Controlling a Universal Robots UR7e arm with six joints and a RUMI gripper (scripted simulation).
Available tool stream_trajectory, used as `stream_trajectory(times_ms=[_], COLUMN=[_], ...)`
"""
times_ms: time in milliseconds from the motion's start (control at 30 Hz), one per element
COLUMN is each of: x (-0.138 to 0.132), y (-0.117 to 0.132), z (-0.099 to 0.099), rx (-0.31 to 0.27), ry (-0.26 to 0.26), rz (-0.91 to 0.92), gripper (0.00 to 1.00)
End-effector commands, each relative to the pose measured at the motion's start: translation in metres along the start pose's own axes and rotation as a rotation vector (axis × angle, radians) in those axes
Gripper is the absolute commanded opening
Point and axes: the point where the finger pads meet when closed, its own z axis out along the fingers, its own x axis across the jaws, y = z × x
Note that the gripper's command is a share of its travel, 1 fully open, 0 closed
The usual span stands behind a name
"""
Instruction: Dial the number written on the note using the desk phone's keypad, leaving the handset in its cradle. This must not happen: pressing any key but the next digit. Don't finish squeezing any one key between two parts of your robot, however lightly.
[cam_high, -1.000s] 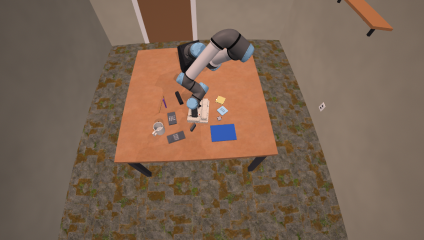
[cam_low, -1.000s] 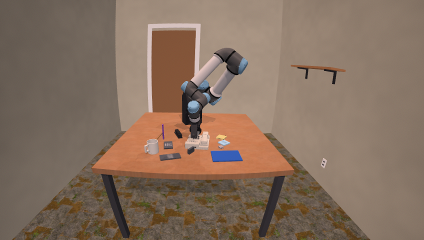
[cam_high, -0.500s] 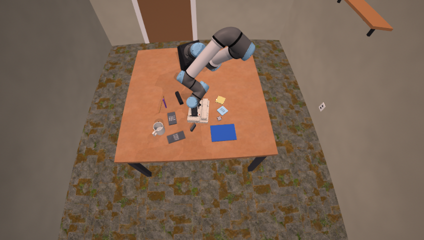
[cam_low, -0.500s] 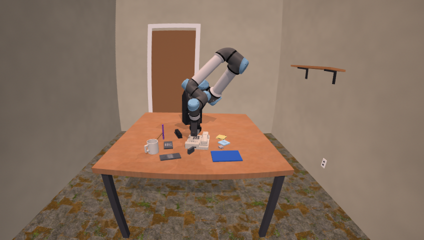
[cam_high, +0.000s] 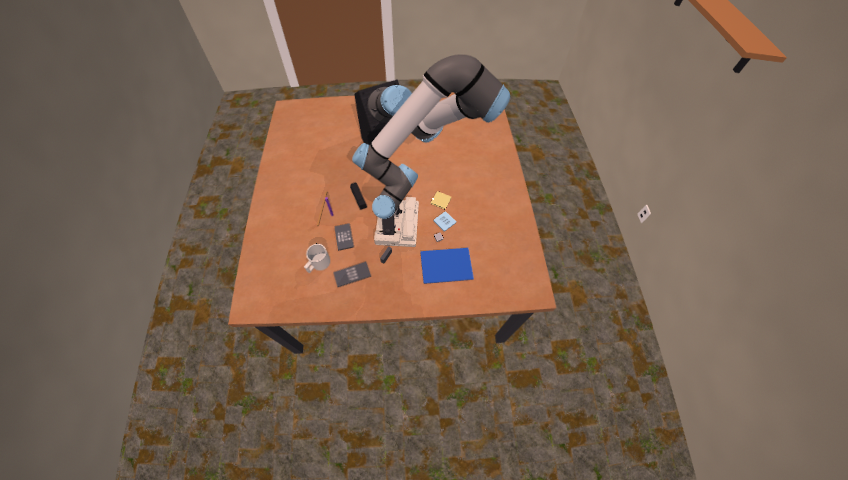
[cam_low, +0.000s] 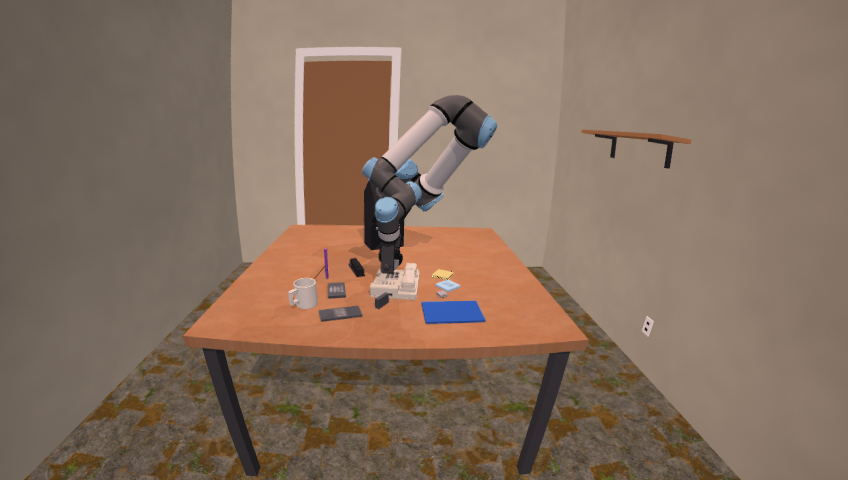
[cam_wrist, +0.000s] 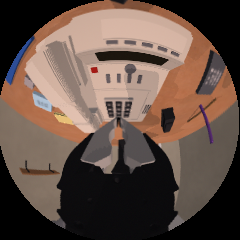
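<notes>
One desk phone (cam_high: 408, 224) — two calculators (cam_high: 343, 236).

Matt wooden table (cam_low: 505, 333), seemingly plastic phone (cam_low: 408, 284)
</notes>
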Motion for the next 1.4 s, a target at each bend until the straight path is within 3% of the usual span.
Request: stream_trajectory(times_ms=[0,1367], x=[0.000,0.000], y=[-0.003,-0.012], z=[-0.002,0.009], rx=[0.001,0.000], ry=[0.000,0.000], rz=[0.000,0.000], gripper=[0.00,0.00])
